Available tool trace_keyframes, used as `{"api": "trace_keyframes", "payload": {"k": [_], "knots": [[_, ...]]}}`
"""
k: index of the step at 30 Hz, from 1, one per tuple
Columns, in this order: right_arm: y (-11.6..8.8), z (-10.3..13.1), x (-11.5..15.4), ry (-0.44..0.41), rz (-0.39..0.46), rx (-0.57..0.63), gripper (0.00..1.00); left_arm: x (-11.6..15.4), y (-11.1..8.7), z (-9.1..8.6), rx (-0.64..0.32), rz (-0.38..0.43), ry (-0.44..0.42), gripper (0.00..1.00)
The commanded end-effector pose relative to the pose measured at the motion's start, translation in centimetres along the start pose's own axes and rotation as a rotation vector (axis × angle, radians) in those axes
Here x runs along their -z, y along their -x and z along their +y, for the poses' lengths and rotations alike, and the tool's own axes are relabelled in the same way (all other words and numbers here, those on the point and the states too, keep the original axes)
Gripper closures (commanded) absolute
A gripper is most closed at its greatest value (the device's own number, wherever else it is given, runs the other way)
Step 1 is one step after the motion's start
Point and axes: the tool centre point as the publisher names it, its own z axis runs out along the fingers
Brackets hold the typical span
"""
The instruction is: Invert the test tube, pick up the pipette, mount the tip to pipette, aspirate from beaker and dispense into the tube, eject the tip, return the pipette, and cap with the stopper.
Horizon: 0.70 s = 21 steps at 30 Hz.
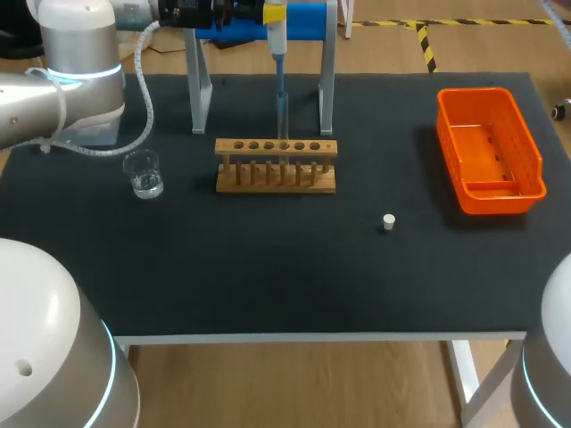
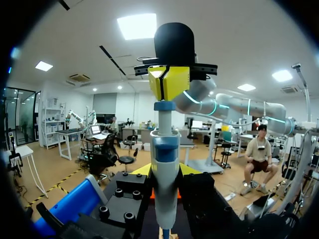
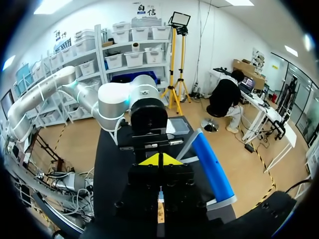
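My left gripper (image 1: pixel 275 13) is shut on the pipette (image 1: pixel 277 45) and holds it upright in front of the blue stand, above the wooden tube rack (image 1: pixel 277 166). The pipette's thin blue shaft (image 1: pixel 282 98) points straight down into a hole near the rack's middle, where a clear tube faintly shows. In the left wrist view the white and blue pipette (image 2: pixel 165 164) rises between my gripper (image 2: pixel 168 82). The glass beaker (image 1: pixel 143 174) with a little liquid stands left of the rack. A white stopper (image 1: pixel 388 222) lies to the right. My right gripper (image 3: pixel 159 160) is shut and empty.
An orange bin (image 1: pixel 489 150) stands at the table's right side. The blue pipette stand (image 1: pixel 308 18) with its grey legs is behind the rack. My left arm (image 1: pixel 62 80) comes in over the table's back left corner. The black table (image 1: pixel 268 267) reaches to the front edge.
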Motion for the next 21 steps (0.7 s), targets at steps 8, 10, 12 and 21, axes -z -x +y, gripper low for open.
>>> {"api": "trace_keyframes", "payload": {"k": [8, 10, 12, 21], "knots": [[-0.1, -0.6, -0.4, -0.015, 0.011, -0.005, 1.0, 0.0, 0.1, -0.1, -0.002, 0.0, -0.002, 1.0], [-0.2, -0.8, -0.5, -0.017, 0.014, -0.006, 1.0, 0.0, 0.1, -0.1, -0.002, 0.0, -0.002, 1.0], [-0.4, -1.0, -0.6, -0.02, 0.017, -0.007, 1.0, 0.0, 0.1, -0.1, -0.002, 0.0, -0.002, 1.0], [-0.9, -1.9, -1.1, -0.035, 0.033, -0.016, 1.0, 0.0, 0.1, -0.1, -0.002, 0.0, -0.002, 1.0]]}}
